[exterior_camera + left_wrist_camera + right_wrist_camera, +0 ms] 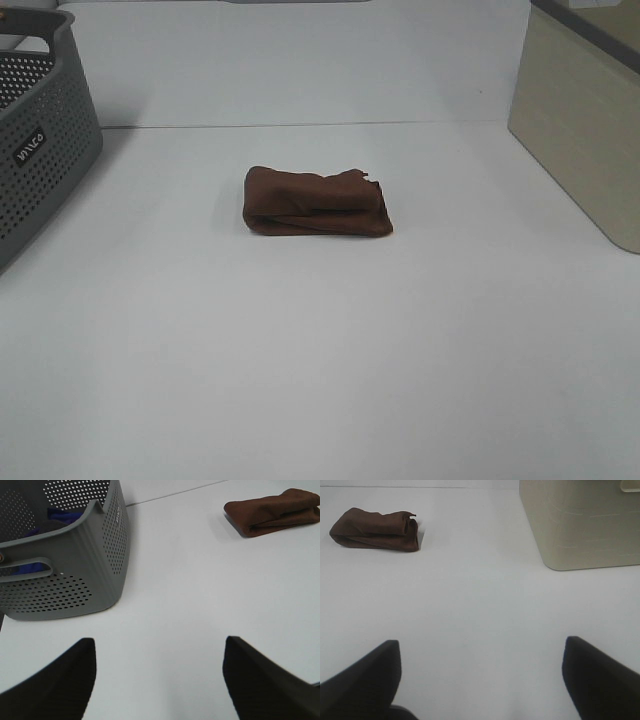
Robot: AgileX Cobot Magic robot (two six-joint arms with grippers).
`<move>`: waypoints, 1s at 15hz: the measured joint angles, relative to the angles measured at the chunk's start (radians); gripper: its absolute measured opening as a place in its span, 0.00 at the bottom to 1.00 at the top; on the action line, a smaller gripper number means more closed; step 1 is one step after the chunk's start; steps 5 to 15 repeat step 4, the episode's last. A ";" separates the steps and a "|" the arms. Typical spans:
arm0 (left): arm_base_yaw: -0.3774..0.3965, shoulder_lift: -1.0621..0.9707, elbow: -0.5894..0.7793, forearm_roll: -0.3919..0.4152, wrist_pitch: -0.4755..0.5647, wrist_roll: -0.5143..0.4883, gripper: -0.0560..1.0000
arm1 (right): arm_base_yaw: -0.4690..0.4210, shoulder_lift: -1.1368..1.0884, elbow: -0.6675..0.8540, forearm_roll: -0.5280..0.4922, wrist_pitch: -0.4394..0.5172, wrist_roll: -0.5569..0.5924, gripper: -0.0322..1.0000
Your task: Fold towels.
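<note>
The dark reddish-brown towel (317,202) lies folded into a small thick bundle in the middle of the white table. It also shows in the left wrist view (274,512) and in the right wrist view (376,530). No white tag shows. My left gripper (157,677) is open and empty, high over bare table beside the grey basket, far from the towel. My right gripper (480,677) is open and empty over bare table near the beige bin, also far from the towel. Neither arm shows in the exterior high view.
A grey perforated basket (35,140) stands at the table's left edge, with blue cloth inside in the left wrist view (60,516). A beige bin (585,120) stands at the right edge.
</note>
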 joint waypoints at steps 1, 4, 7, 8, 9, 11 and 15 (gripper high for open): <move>0.000 0.000 0.000 0.000 0.000 0.000 0.70 | 0.000 0.000 0.000 0.000 0.000 0.000 0.83; 0.000 0.000 0.000 0.000 0.000 0.000 0.70 | 0.000 0.000 0.000 0.000 0.000 0.000 0.83; 0.000 0.000 0.000 0.000 0.000 0.000 0.70 | 0.000 0.000 0.000 0.000 0.000 0.000 0.83; 0.000 0.000 0.000 0.000 0.000 0.000 0.70 | 0.000 0.000 0.000 0.000 0.000 0.000 0.83; 0.000 0.000 0.000 0.000 0.000 0.000 0.70 | 0.000 0.000 0.000 0.000 0.000 0.000 0.83; 0.000 0.000 0.000 0.000 0.000 0.000 0.70 | 0.000 0.000 0.000 0.000 0.000 0.000 0.83; 0.000 0.000 0.000 0.000 0.000 0.000 0.70 | 0.000 0.000 0.000 0.000 0.000 0.000 0.83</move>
